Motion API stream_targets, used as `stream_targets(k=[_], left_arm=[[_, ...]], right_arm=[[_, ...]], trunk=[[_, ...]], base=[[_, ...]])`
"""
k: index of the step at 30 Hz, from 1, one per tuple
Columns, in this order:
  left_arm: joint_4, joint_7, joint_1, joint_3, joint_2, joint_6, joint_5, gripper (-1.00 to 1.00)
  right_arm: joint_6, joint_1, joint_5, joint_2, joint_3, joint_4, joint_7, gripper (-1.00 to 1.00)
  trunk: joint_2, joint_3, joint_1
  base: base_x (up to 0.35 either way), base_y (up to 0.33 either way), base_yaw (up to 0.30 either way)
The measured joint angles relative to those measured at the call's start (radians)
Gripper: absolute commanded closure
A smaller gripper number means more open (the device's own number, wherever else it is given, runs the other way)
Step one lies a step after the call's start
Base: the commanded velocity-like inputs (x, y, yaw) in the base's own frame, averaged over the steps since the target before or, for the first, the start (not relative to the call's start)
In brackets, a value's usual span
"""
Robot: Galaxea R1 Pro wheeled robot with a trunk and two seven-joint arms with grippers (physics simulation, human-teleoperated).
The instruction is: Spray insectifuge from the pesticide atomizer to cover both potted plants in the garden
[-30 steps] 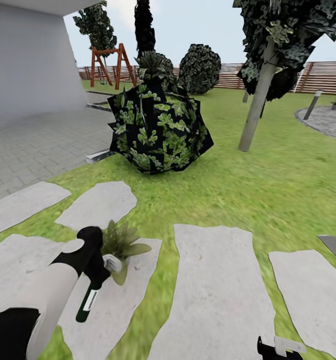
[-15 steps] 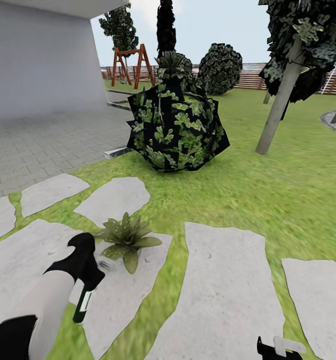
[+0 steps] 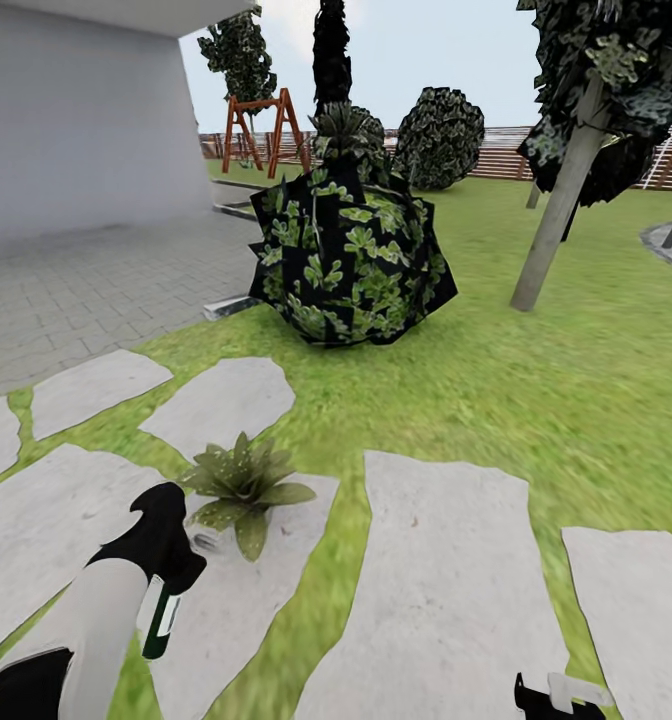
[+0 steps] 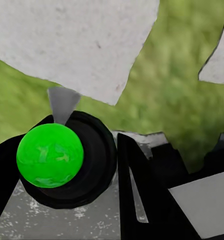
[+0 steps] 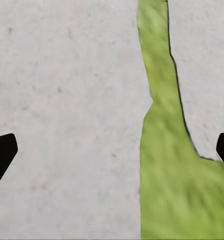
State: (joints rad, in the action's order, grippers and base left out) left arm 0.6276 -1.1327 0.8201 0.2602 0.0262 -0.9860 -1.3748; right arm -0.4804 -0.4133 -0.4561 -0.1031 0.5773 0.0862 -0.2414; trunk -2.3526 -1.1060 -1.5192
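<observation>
The black left gripper (image 3: 172, 572), clamped on the dark-green white-labelled atomizer (image 3: 159, 622), has drawn back from the light-green potted rosette (image 3: 238, 487) at its one o'clock on a grey slab (image 3: 246, 600). Spraying is under way. The right gripper (image 5: 112, 150) hangs open.

The left gripper (image 3: 166, 560) pulls back toward the robot with the pesticide atomizer (image 3: 158, 622) clamped in it, and now the potted plant (image 3: 241, 487) shows whole beyond it, no longer half covered by the gripper.
</observation>
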Motion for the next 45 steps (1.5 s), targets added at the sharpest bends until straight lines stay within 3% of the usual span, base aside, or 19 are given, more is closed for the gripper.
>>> stream_targets(k=[20, 32, 45], left_arm=[[0.0, 0.007, 0.0, 0.003, -0.001, 0.0, 0.001, 1.0], [-0.001, 0.008, -0.014, 0.002, 0.009, -0.001, 0.001, 1.0], [-0.012, 0.008, -0.038, 0.0, -0.002, 0.002, 0.004, 1.0]], right_arm=[[0.0, 0.0, 0.0, 0.002, 0.0, 0.0, 0.001, -1.0], [0.0, 0.0, 0.0, 0.002, 0.0, 0.0, 0.001, -1.0], [0.0, 0.0, 0.0, 0.002, 0.0, 0.0, 0.001, -1.0]], trunk=[[0.0, 0.0, 0.0], [0.0, 0.0, 0.0], [0.0, 0.0, 0.0]], base=[[0.149, -0.228, 0.128], [0.017, -0.016, 0.236], [0.095, -0.122, 0.038]])
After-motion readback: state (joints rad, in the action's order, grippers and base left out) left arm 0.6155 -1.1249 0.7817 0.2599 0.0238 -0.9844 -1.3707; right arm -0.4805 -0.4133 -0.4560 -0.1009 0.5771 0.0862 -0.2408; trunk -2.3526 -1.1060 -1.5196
